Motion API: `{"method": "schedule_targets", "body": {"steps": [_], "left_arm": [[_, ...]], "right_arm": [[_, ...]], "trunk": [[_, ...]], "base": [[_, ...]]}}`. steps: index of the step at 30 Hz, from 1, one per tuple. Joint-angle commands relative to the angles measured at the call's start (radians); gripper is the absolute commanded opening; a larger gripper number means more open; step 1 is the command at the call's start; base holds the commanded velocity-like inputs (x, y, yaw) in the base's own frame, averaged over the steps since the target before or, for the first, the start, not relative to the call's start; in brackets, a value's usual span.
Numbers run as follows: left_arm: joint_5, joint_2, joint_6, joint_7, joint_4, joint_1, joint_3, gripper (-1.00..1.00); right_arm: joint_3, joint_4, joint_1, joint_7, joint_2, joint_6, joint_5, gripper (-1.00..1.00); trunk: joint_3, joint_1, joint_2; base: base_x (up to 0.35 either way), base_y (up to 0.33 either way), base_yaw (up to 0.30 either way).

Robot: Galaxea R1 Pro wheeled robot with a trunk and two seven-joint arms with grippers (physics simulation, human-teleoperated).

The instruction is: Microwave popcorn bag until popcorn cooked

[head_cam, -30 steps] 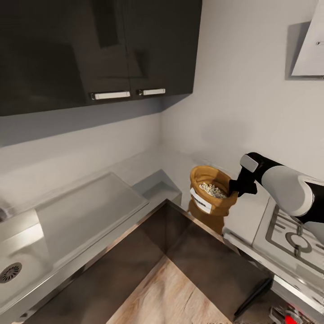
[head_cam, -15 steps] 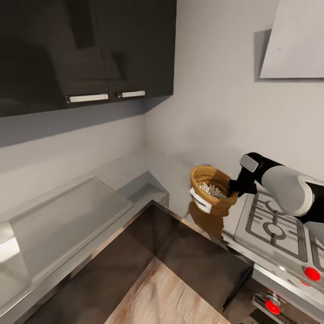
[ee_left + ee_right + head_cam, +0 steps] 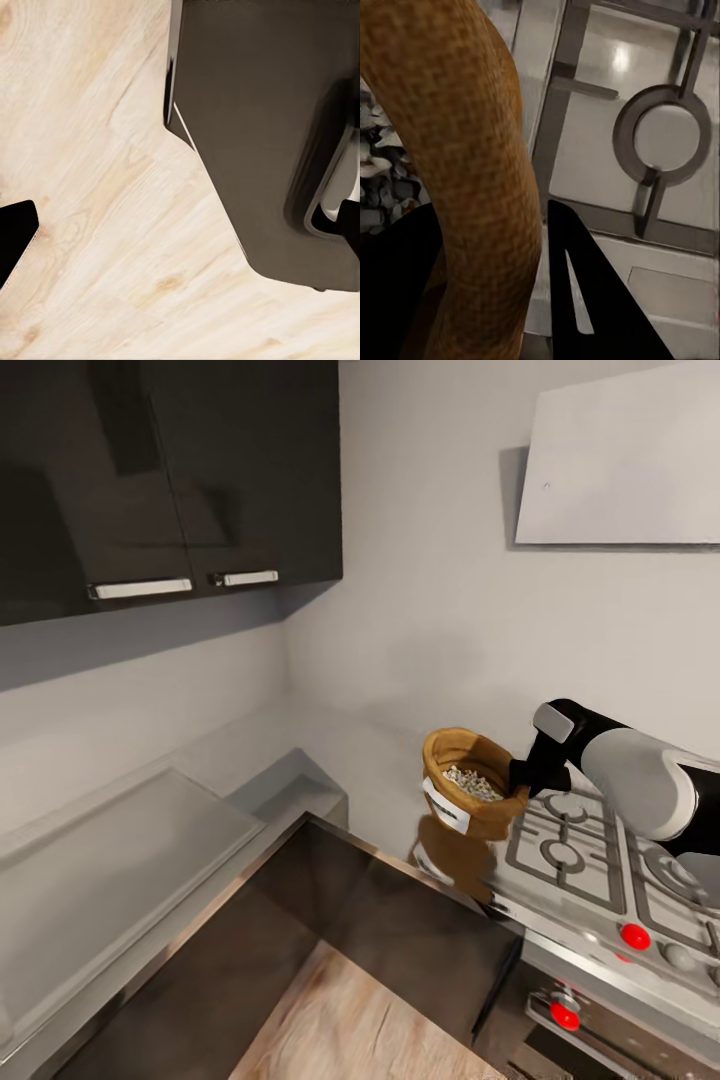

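The tan-brown popcorn bag (image 3: 462,800) hangs in the air above the corner of the grey countertop (image 3: 130,860), beside the gas hob. Whitish popcorn (image 3: 470,782) lies inside it. My right gripper (image 3: 518,773) is shut on the bag's thick rolled rim. In the right wrist view the rolled rim (image 3: 472,150) runs between the black fingers (image 3: 585,300), with popcorn (image 3: 382,172) to one side. My left gripper (image 3: 184,232) is open over the light wood floor, its fingertips (image 3: 15,232) far apart. The microwave is out of view.
The gas hob (image 3: 585,850) with red knobs (image 3: 632,936) lies under my right arm. A slanted white hood (image 3: 620,460) hangs above it. Glossy dark wall cabinets (image 3: 170,470) fill the upper left. Dark base cabinets (image 3: 400,930) border the wood floor (image 3: 370,1020).
The camera has swung to the right: the cabinets and the countertop slid left, and more of the hob and hood came into view. The bag stays in my right gripper.
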Motion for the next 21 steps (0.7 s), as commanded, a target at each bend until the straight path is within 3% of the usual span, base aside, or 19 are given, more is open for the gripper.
{"method": "schedule_targets", "body": {"steps": [1, 21], "left_arm": [[0.0, 0.0, 0.002, 0.0, -0.002, 0.0, 0.007, 1.0], [0.0, -0.002, 0.002, 0.0, -0.002, 0.0, 0.006, 1.0]], "right_arm": [[-0.002, 0.002, -0.002, -0.01, 0.0, -0.002, -0.011, -1.0], [-0.002, 0.002, -0.002, -0.01, 0.0, -0.002, -0.011, -1.0]], "trunk": [[-0.001, 0.001, -0.002], [0.027, 0.001, -0.002]], "base": [[0.0, 0.0, -0.229], [0.0, 0.0, -0.209]]}}
